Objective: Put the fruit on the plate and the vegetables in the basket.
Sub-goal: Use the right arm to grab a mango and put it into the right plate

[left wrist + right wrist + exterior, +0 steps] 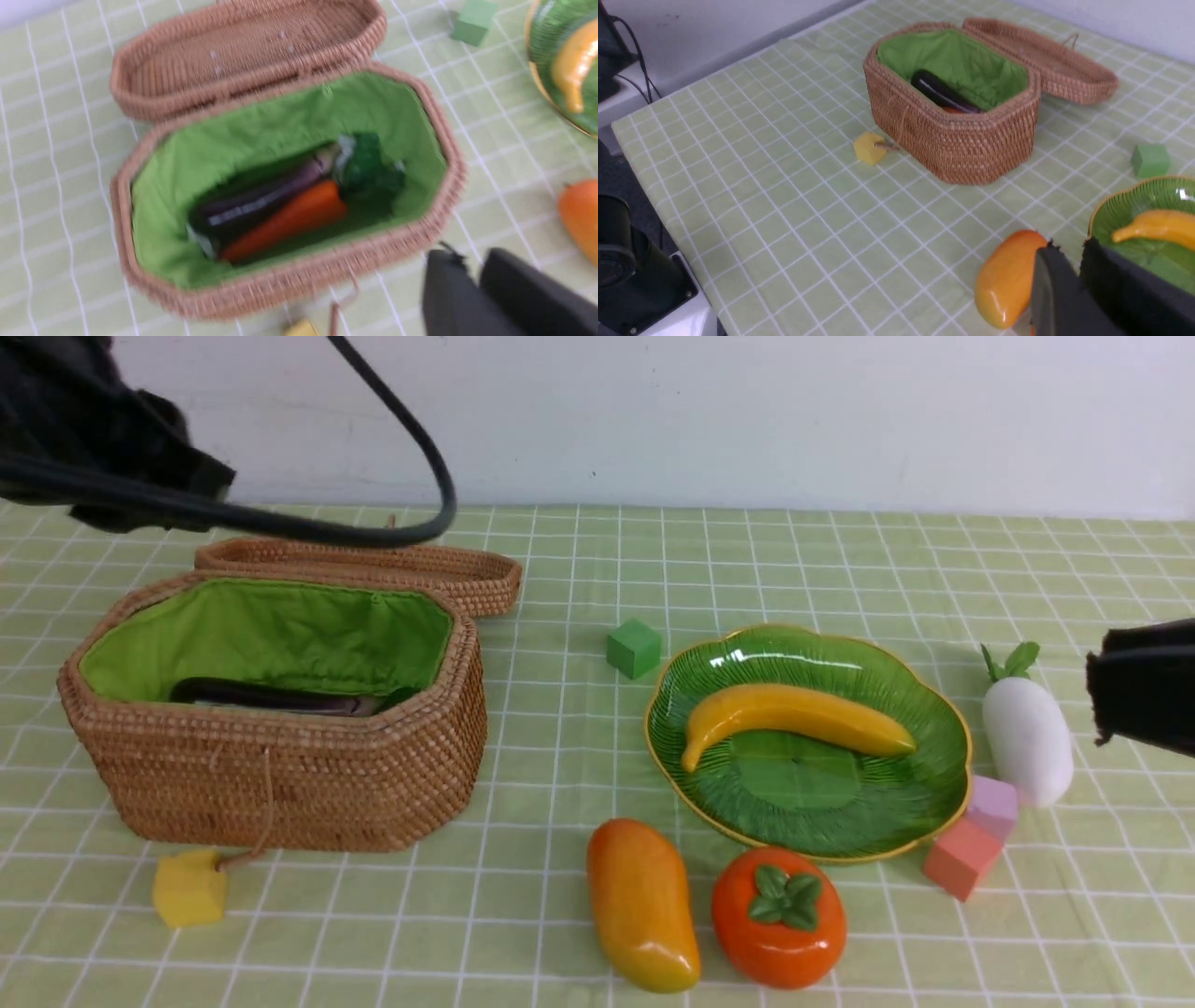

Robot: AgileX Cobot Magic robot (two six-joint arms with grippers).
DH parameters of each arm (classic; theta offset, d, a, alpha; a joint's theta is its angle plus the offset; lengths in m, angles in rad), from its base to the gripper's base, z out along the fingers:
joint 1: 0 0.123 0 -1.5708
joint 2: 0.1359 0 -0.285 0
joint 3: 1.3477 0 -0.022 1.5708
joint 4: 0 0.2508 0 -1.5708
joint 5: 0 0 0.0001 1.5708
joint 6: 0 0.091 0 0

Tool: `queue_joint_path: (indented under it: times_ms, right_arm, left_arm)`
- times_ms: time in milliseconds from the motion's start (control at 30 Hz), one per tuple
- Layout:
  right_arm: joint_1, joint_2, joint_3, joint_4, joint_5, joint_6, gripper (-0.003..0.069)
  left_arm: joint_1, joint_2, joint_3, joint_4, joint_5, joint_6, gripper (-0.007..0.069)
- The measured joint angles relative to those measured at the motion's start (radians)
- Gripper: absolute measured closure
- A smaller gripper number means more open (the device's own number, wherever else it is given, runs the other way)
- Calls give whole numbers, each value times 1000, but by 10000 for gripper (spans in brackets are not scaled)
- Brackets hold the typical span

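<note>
The wicker basket (280,784) stands open at the left. Inside it lie the purple eggplant (261,200) and the orange carrot (289,217). On the green plate (822,803) rests the banana (794,712). The mango (642,901) and persimmon (780,919) lie on the cloth in front of the plate. Right of the plate lies the white radish (1027,742). My left gripper (472,261) hovers above the basket's near side, partly open and empty. My right gripper (1066,249) hangs high to the right of the plate, partly open and empty, and shows at the right edge (1102,700).
The basket's lid (373,565) lies open behind it. A green cube (634,648) sits left of the plate and a yellow cube (189,889) in front of the basket. Pink (992,805) and salmon (960,859) cubes touch the plate's right rim. A black cable loops overhead.
</note>
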Motion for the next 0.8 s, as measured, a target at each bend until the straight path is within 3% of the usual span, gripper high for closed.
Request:
queue_joint_path:
  times_ms: [67, 233, 500, 667, 800]
  right_arm:
    - [0, 34, -25, -40, 26, 50, 564]
    - [0, 145, -72, -166, 83, 197, 564]
    - [36, 326, -87, -255, 96, 339, 564]
    - [212, 454, -108, -329, 92, 434, 564]
    - [362, 552, -158, -472, 92, 570, 561]
  left_arm:
    - [0, -82, 57, -13, 11, -14, 638]
    - [0, -304, 289, -107, -50, -10, 638]
    - [0, -713, 669, -401, -94, 163, 638]
    - [0, -840, 775, -475, -125, 242, 638]
    - [0, -860, 783, -488, -161, 260, 638]
